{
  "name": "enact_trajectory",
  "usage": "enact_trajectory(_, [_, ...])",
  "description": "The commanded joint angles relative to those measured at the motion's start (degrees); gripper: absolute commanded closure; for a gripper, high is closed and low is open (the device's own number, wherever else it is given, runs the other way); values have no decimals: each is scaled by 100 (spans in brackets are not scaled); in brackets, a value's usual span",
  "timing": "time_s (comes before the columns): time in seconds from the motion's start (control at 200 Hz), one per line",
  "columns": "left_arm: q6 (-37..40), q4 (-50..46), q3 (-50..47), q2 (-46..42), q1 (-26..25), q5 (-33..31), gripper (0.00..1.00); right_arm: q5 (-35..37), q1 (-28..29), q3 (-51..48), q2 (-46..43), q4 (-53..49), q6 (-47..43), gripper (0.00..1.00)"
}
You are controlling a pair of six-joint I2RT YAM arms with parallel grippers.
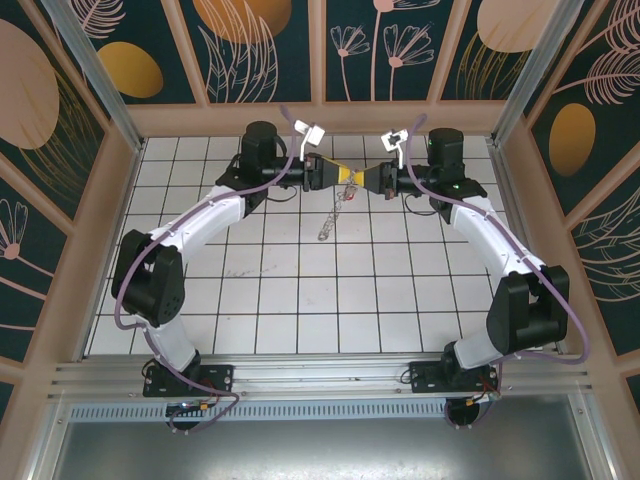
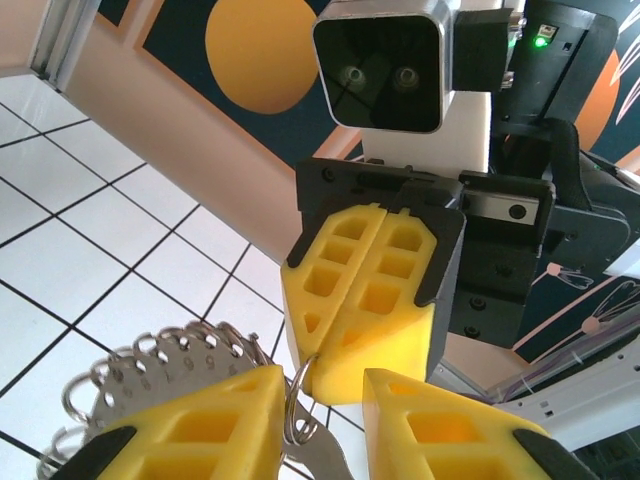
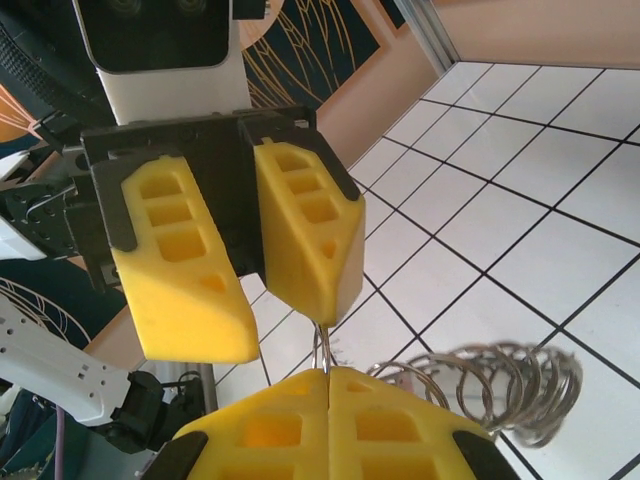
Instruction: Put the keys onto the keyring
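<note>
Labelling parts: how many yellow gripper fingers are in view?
4: the left gripper's two fingers stand apart at the left wrist view's bottom edge; the right gripper's two face them, pressed together on the keyring.

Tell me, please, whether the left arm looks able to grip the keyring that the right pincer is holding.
Probably yes: the left pincer stands open with the keyring wire inside its gap, right at the tip of the shut right pincer that pinches it; nothing else lies between.
</note>
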Motion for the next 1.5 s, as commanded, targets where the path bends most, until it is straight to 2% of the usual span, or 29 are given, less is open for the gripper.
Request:
enact_trajectory(0.0, [-92, 298, -96, 92, -82, 199, 71, -17, 57, 240, -22, 189, -17, 100])
enact_trajectory(0.195, [-161, 444, -174, 90, -122, 168, 72, -24, 72, 209, -5, 231, 10, 100])
enact_trajectory(0.535, [-410, 786, -176, 146, -138, 123, 89, -43, 90, 200, -6, 199, -34, 100])
enact_trajectory(0.641, [-477, 893, -193, 156, -135, 110, 100, -60, 90, 215, -12, 154, -72, 100])
enact_trajectory(0.726, [-493, 973, -219, 143, -139, 34, 100, 35, 81, 225, -66, 108, -82, 100])
enact_trajectory(0.786, [-509, 1027, -222, 126, -139, 26, 100, 160, 51, 150, -208, 138, -38, 82])
enact_trajectory(0.861, [-546, 1118, -219, 99, -139, 16, 100, 309, -42, -66, -505, 323, 115, 70])
enact_trajectory(1.186, [-1015, 1748, -193, -83, -139, 91, 100, 1057, -161, -1507, -1706, 1480, 804, 65])
enact_trajectory(1.326, [-1292, 2087, -237, -160, -139, 144, 100, 1130, -127, -1891, -1747, 2175, 1186, 63])
enact_trajectory(1.496, [-1474, 2323, -280, -226, -159, 154, 100, 1184, 68, -1880, -1615, 2390, 1234, 56])
